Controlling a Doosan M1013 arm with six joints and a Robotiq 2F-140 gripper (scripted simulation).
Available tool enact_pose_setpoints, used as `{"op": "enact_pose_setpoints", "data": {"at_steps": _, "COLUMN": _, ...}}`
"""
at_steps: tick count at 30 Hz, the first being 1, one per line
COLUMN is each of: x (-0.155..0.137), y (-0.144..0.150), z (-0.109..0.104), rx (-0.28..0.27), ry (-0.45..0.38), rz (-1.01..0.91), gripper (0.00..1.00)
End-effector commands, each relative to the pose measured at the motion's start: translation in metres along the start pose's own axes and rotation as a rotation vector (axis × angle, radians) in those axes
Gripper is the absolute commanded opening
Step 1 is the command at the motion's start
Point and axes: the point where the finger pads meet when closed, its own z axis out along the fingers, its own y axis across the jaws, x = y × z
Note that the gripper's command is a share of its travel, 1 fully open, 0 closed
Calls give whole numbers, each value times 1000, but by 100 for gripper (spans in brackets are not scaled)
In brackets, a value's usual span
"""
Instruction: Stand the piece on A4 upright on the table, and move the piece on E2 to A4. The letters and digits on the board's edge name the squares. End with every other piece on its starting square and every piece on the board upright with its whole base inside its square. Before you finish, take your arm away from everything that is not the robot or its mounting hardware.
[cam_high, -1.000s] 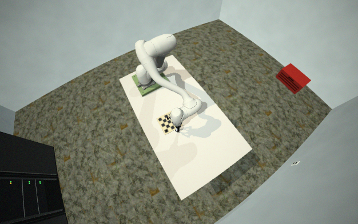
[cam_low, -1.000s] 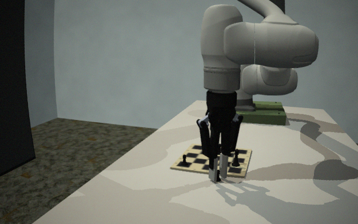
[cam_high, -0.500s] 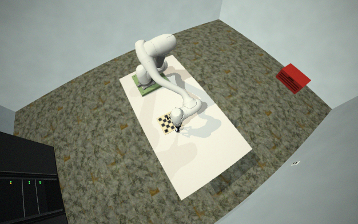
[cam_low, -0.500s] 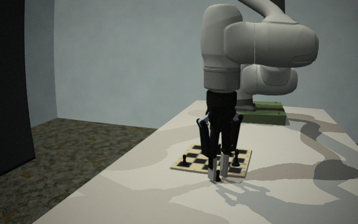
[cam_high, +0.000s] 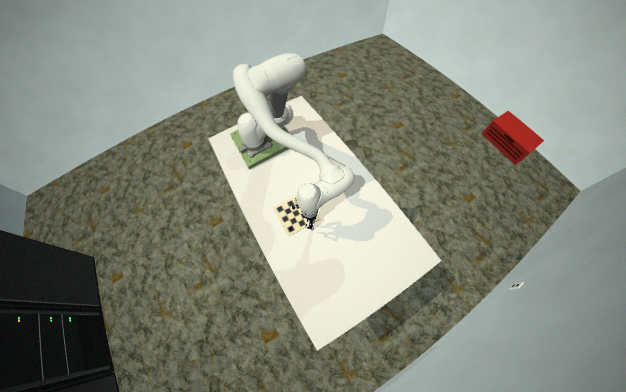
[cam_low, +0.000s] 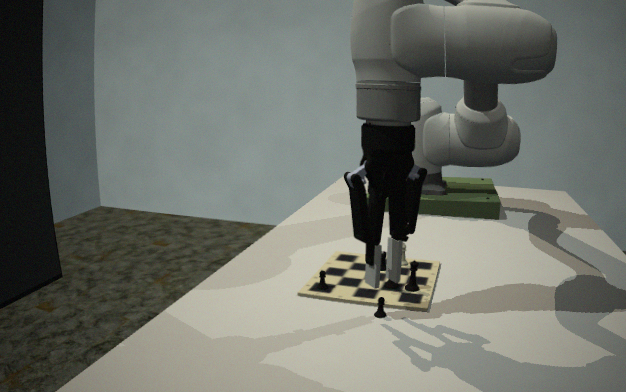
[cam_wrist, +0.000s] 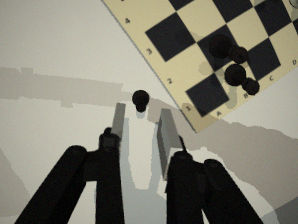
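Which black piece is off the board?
The small pawn standing upright on the table just past the board's near edge, below the raised open gripper. The other black pieces all stand on squares.
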Motion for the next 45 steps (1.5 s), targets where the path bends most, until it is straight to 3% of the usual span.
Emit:
{"op": "enact_pose_setpoints", "data": {"at_steps": 1, "x": 0, "y": 0, "z": -15, "rx": 0, "ry": 0, "rz": 0, "gripper": 20}}
{"op": "enact_pose_setpoints", "data": {"at_steps": 6, "x": 0, "y": 0, "z": -35, "rx": 0, "ry": 0, "rz": 0, "gripper": 20}}
{"op": "enact_pose_setpoints", "data": {"at_steps": 12, "x": 0, "y": 0, "z": -40, "rx": 0, "ry": 0, "rz": 0, "gripper": 20}}
{"op": "enact_pose_setpoints", "data": {"at_steps": 13, "x": 0, "y": 0, "z": -40, "rx": 0, "ry": 0, "rz": 0, "gripper": 100}}
{"op": "enact_pose_setpoints", "data": {"at_steps": 35, "x": 1, "y": 1, "z": -41, "rx": 0, "ry": 0, "rz": 0, "gripper": 100}}
{"op": "enact_pose_setpoints", "data": {"at_steps": 38, "x": 36, "y": 39, "z": -49, "rx": 0, "ry": 0, "rz": 1, "gripper": 100}}
{"op": "enact_pose_setpoints", "data": {"at_steps": 39, "x": 36, "y": 39, "z": -49, "rx": 0, "ry": 0, "rz": 1, "gripper": 100}}
{"op": "enact_pose_setpoints", "data": {"at_steps": 40, "x": 59, "y": 63, "z": -52, "rx": 0, "ry": 0, "rz": 1, "gripper": 100}}
{"op": "enact_pose_setpoints", "data": {"at_steps": 42, "x": 59, "y": 63, "z": -52, "rx": 0, "ry": 0, "rz": 1, "gripper": 100}}
{"op": "enact_pose_setpoints", "data": {"at_steps": 43, "x": 85, "y": 90, "z": -54, "rx": 0, "ry": 0, "rz": 2, "gripper": 100}}
{"op": "enact_pose_setpoints", "data": {"at_steps": 44, "x": 85, "y": 90, "z": -54, "rx": 0, "ry": 0, "rz": 2, "gripper": 100}}
{"op": "enact_pose_setpoints", "data": {"at_steps": 45, "x": 104, "y": 110, "z": -54, "rx": 0, "ry": 0, "rz": 3, "gripper": 100}}
